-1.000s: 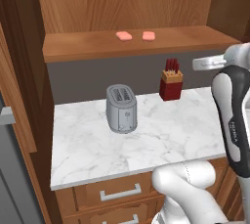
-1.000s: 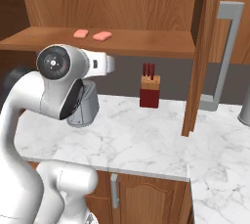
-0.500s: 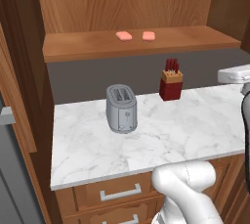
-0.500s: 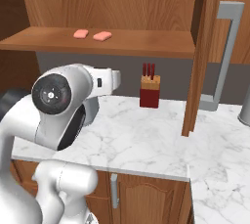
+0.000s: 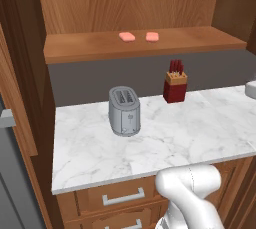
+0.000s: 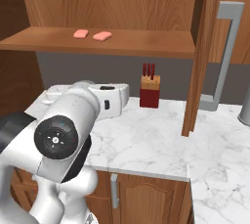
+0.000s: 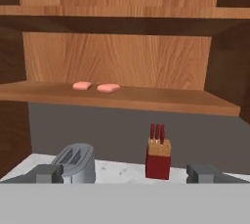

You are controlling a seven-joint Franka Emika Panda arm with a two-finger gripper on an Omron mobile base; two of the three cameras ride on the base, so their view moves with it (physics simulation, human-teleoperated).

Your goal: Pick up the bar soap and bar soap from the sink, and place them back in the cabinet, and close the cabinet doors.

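Soap bars: two pink bars (image 5: 127, 36) (image 5: 152, 36) lie flat side by side, just apart, on the plank shelf (image 5: 95, 48) of the cabinet (image 5: 125, 3), near the middle of its length.
Cabinet doors: open; the right door (image 6: 201, 56) stands edge-on over the worktop, its long grey handle (image 6: 222, 56) beside it.
Gripper: (image 7: 127, 173) empty, with its two dark fingertips (image 7: 46, 173) spread wide apart, facing the cabinet from well above worktop height.
Toaster: grey toaster (image 5: 124, 111) on the marble worktop (image 5: 175, 138), toward its back left.
Knife block: red block (image 5: 175, 84) with dark red handles, at the back edge of the worktop, right of the toaster.
Drawers: wooden fronts with short handles (image 5: 122, 197) under the worktop's front edge.
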